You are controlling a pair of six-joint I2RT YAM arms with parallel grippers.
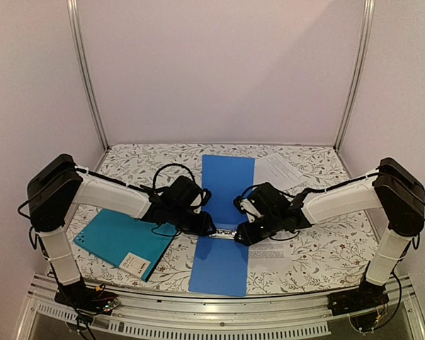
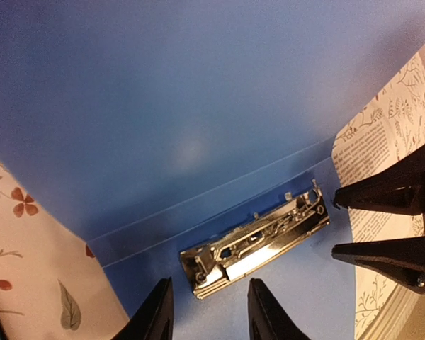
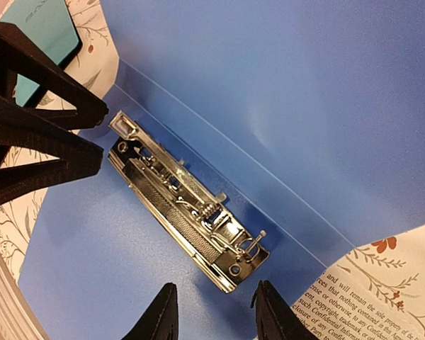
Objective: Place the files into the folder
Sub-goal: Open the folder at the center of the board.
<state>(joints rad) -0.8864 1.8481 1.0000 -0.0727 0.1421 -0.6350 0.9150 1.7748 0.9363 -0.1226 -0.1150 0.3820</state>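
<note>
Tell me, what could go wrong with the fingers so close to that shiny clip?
The left fingers and right fingers crowd the metal clip and might bump each other. A slip off it could shove the open blue folder. The printed sheet beside that folder might get dragged along.

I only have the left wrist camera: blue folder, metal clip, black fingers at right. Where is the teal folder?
Observer: The teal folder lies closed, left of the open blue folder.
Operator: How many sheets are out?
Observer: Two: a far sheet and a near sheet, both along the blue folder's right edge.
Operator: Whose fingers are those?
Observer: The right gripper, open, its arm reaching in from the right to the clip.
</note>
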